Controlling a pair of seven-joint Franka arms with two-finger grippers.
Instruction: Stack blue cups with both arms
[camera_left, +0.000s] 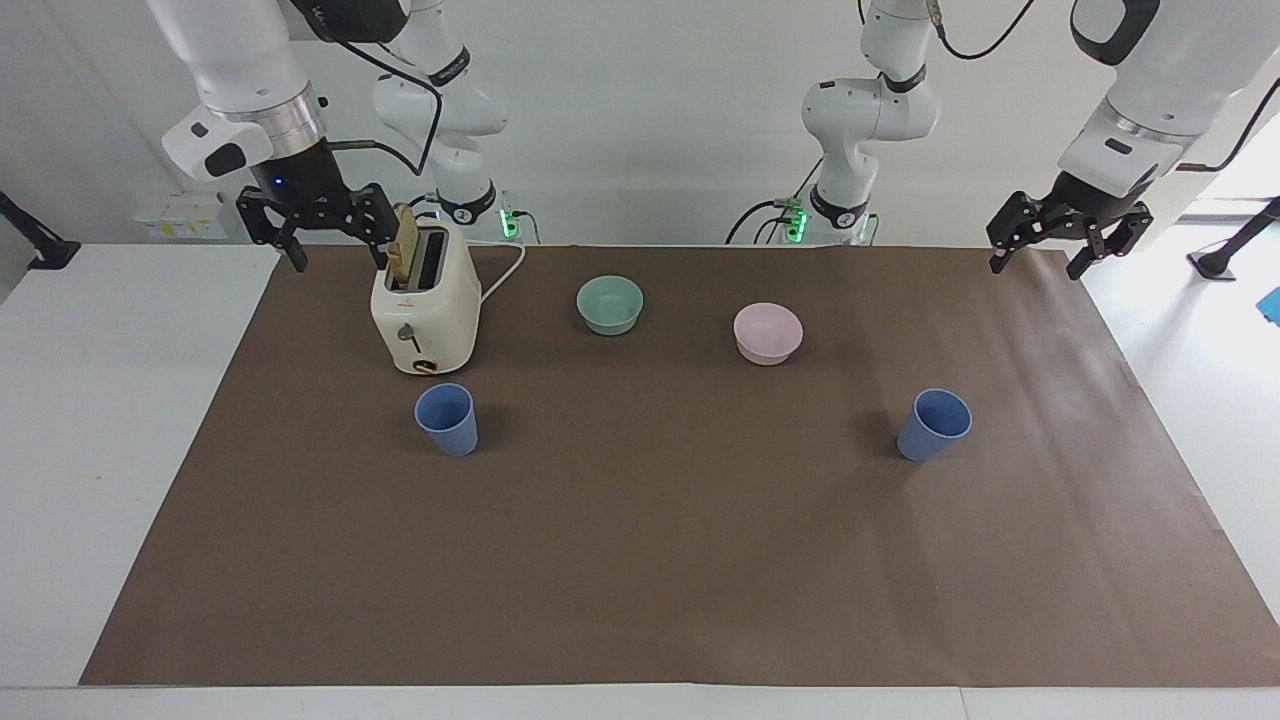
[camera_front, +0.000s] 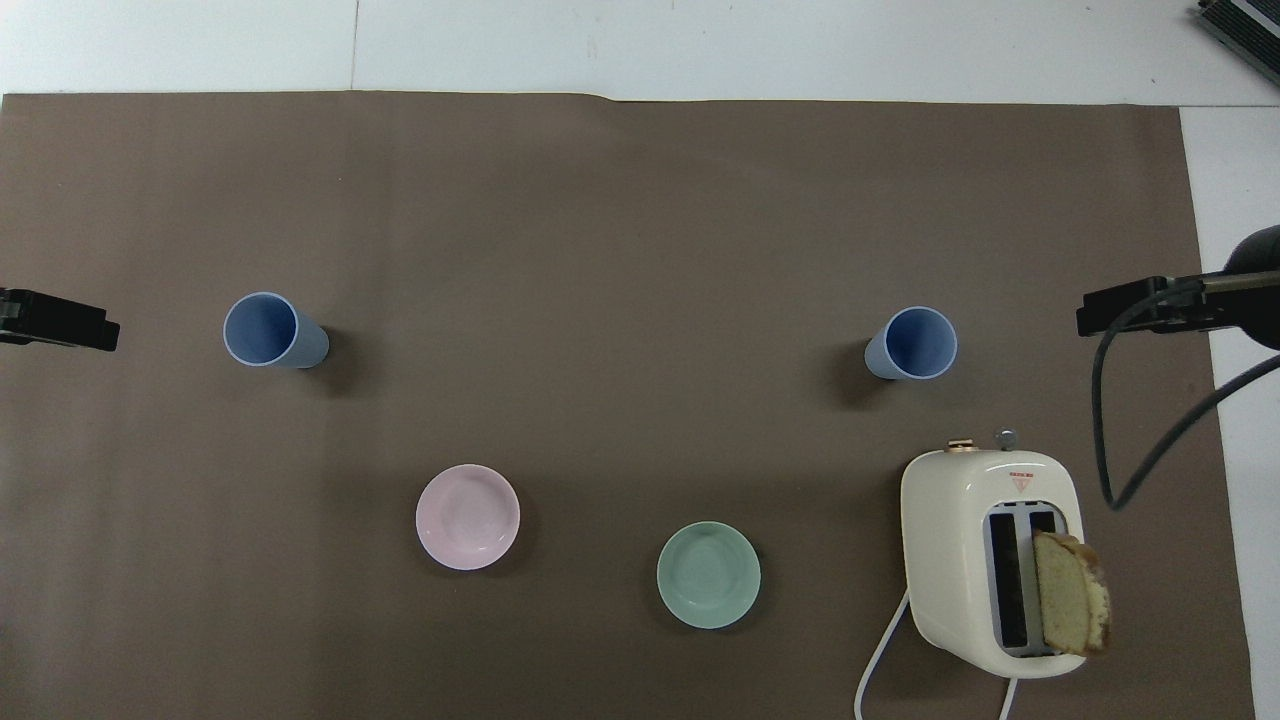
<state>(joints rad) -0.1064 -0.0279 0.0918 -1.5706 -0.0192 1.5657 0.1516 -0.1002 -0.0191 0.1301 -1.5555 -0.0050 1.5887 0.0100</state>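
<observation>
Two blue cups stand upright and apart on the brown mat. One cup (camera_left: 447, 420) (camera_front: 912, 343) is at the right arm's end, just farther from the robots than the toaster. The other cup (camera_left: 934, 425) (camera_front: 272, 330) is at the left arm's end. My right gripper (camera_left: 340, 256) is open and empty, up in the air beside the toaster's top; its tip shows in the overhead view (camera_front: 1140, 305). My left gripper (camera_left: 1036, 266) is open and empty, raised over the mat at its own end; it shows in the overhead view too (camera_front: 60, 322).
A cream toaster (camera_left: 425, 305) with a bread slice (camera_left: 404, 250) sticking out stands near the right arm, its cord trailing toward the robots. A teal bowl (camera_left: 610, 304) and a pink bowl (camera_left: 768, 333) sit between the arms, nearer to the robots than the cups.
</observation>
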